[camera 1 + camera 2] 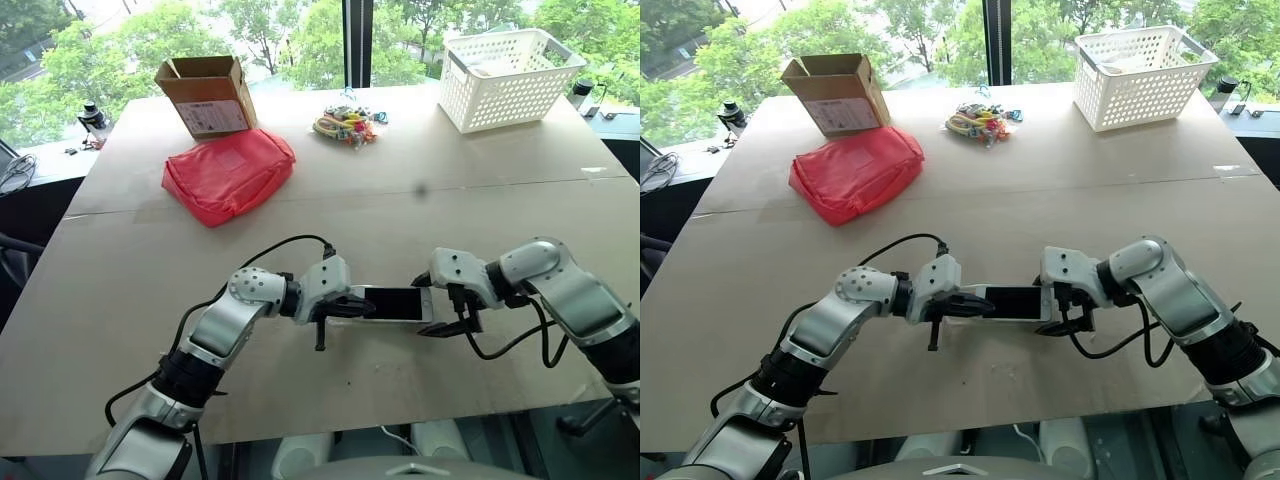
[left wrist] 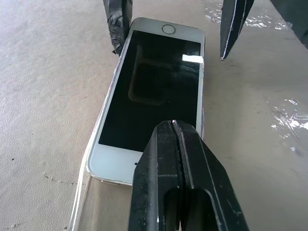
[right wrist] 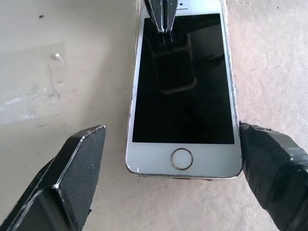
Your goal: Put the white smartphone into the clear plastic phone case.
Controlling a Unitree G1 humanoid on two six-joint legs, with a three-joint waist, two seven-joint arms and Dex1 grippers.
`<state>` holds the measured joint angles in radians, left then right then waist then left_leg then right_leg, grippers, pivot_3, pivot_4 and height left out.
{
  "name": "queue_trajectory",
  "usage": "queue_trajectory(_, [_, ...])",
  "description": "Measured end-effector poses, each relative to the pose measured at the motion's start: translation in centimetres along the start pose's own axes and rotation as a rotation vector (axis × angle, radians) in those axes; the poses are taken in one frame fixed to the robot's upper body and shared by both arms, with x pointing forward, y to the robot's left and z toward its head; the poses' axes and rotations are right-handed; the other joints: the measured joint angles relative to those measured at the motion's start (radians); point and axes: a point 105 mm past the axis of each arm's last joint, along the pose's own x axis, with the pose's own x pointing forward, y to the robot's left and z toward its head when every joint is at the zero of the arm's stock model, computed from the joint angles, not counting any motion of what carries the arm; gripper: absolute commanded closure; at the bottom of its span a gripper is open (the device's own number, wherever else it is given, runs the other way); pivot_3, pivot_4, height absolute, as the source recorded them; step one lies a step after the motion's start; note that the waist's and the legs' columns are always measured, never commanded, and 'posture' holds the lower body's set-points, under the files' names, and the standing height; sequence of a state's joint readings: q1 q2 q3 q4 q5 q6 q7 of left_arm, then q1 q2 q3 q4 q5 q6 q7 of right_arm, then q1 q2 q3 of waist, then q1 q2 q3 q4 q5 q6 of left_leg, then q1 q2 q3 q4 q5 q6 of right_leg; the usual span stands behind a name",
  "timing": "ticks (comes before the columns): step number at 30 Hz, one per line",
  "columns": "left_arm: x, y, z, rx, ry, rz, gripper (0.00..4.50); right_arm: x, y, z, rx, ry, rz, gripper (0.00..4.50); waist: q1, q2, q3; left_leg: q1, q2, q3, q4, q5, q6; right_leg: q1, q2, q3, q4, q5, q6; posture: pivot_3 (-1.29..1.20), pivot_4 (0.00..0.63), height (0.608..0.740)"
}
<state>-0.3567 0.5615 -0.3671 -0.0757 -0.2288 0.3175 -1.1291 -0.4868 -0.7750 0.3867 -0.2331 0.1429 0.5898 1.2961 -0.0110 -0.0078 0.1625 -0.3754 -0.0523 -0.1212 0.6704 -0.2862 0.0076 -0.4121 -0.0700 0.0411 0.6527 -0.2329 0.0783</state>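
Note:
The white smartphone (image 1: 396, 303) lies flat and screen up on the tan table, between my two grippers. A thin transparent rim of the clear plastic phone case (image 2: 78, 204) shows along and under the phone's edge; how deep the phone sits in it I cannot tell. My left gripper (image 1: 363, 308) is shut, and its joined tips (image 2: 174, 127) rest over the phone's end away from the home button. Around the home-button end (image 3: 182, 159), my right gripper (image 3: 172, 139) stands open, one finger (image 3: 79, 163) on each side of the phone; the taped finger (image 3: 269, 163) is close against a corner.
A red pouch (image 1: 228, 175) and an open cardboard box (image 1: 207, 95) sit at the back left. Further along the back are a bundle of colourful small items (image 1: 347, 125) in the middle and a white basket (image 1: 510, 78) at the right. Crinkled clear film (image 3: 29, 91) lies beside the phone.

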Motion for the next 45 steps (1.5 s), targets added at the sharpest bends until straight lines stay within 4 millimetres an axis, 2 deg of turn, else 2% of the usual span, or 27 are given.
queue_trajectory(6, [0.0,0.0,0.0,-0.001,-0.001,0.002,4.50,0.0,0.1,0.1,-0.005,-0.001,0.001,0.05,0.000,0.000,0.000,0.000,0.000,0.000,0.000,0.000,0.000,0.000,0.000,0.000,0.000,0.000,0.000,0.00,0.150,0.740])
queue_trajectory(10, [0.0,0.0,0.0,-0.002,-0.003,0.008,4.50,0.3,-0.5,1.2,-0.049,-0.064,-0.045,0.05,0.000,0.000,0.000,0.000,0.000,0.000,0.000,0.000,0.000,0.000,0.000,0.000,0.000,0.000,0.000,0.00,0.150,0.740])
queue_trajectory(12, [0.0,-0.1,0.0,0.000,-0.004,0.010,4.50,-0.6,-0.9,1.5,-0.039,-0.084,-0.076,0.05,0.001,0.000,0.000,-0.001,0.000,0.000,0.000,0.000,0.000,0.000,0.000,0.000,0.000,0.000,0.000,0.00,0.150,0.740])
queue_trajectory(15, [0.0,-0.2,0.0,0.000,-0.005,0.010,4.50,-3.3,-0.8,0.8,-0.015,-0.048,-0.111,0.05,0.004,0.000,0.000,-0.001,0.000,-0.001,0.000,0.000,0.000,0.000,0.000,-0.001,-0.002,0.000,0.000,0.00,0.150,0.740])
queue_trajectory(18, [-0.1,-0.1,-0.1,-0.001,-0.002,0.012,4.50,-5.0,-0.9,-0.2,0.011,-0.014,-0.165,0.83,0.002,0.000,0.000,-0.001,0.000,-0.001,0.000,0.000,0.000,0.000,0.000,-0.001,-0.002,0.000,0.000,0.00,0.150,0.740])
queue_trajectory(19, [-0.1,-0.1,-0.1,-0.001,-0.002,0.013,4.50,-5.2,-0.8,-0.7,0.020,-0.001,-0.175,1.22,0.001,0.000,0.000,-0.001,0.000,0.000,0.000,0.000,0.000,0.000,0.000,-0.001,-0.002,0.000,0.000,0.00,0.150,0.740])
queue_trajectory(20, [-0.1,-0.1,-0.1,-0.001,0.000,0.015,4.50,-5.4,-0.7,-1.3,0.033,0.016,-0.177,1.84,0.001,0.000,0.000,-0.001,0.000,0.000,0.000,0.000,0.000,0.000,0.000,-0.001,-0.002,0.000,0.000,0.00,0.150,0.740])
queue_trajectory(23, [-0.2,0.0,0.0,0.003,0.003,0.015,4.50,-5.2,-0.5,-1.7,0.037,0.021,-0.176,2.99,0.000,0.001,-0.001,-0.001,0.000,0.000,0.000,0.000,0.001,0.000,0.000,0.000,-0.001,0.000,0.000,0.00,0.150,0.740])
queue_trajectory(26, [-0.2,0.2,0.2,0.016,0.006,0.016,4.50,-4.7,-0.6,-1.7,0.030,0.019,-0.184,4.45,0.000,0.001,-0.001,-0.001,0.000,0.000,0.000,0.000,0.000,0.000,0.000,0.000,-0.001,0.000,0.000,0.00,0.150,0.740])
queue_trajectory(33, [-0.3,0.3,0.6,0.026,0.016,0.020,4.50,-2.7,-0.2,-1.6,0.015,0.009,-0.157,4.45,0.000,0.001,0.000,-0.002,0.000,0.000,0.000,0.000,0.000,0.000,0.000,-0.001,-0.002,0.000,0.000,0.00,0.150,0.740])
queue_trajectory(36, [-0.5,0.6,0.9,0.006,0.018,0.036,4.50,-2.6,-0.2,-1.6,0.011,0.013,-0.156,4.45,0.000,0.001,0.000,-0.002,0.000,0.000,0.000,0.000,0.000,-0.001,0.000,-0.001,-0.002,0.000,0.000,0.00,0.150,0.740])
queue_trajectory(40, [-2.8,2.2,1.9,0.004,0.039,0.112,4.50,-2.5,-0.1,-1.5,0.004,0.014,-0.155,4.45,-0.004,0.000,0.002,-0.003,0.000,-0.001,0.000,0.000,0.000,-0.002,0.000,-0.001,-0.002,0.000,0.000,0.00,0.150,0.740])
queue_trajectory(42, [-4.8,3.3,2.5,0.015,0.052,0.170,4.50,-2.5,-0.1,-1.5,0.004,0.014,-0.154,4.45,-0.006,0.000,0.002,-0.003,0.001,-0.001,0.000,0.001,-0.002,-0.002,0.000,-0.001,-0.002,0.000,0.000,0.00,0.150,0.740])
queue_trajectory(45, [-7.8,3.7,1.9,0.011,0.133,0.214,4.50,-2.5,-0.1,-1.4,0.001,0.013,-0.153,4.45,-0.007,0.001,0.002,-0.004,0.001,0.000,-0.001,0.002,-0.003,-0.003,0.001,-0.001,-0.004,0.000,0.000,0.00,0.150,0.740])
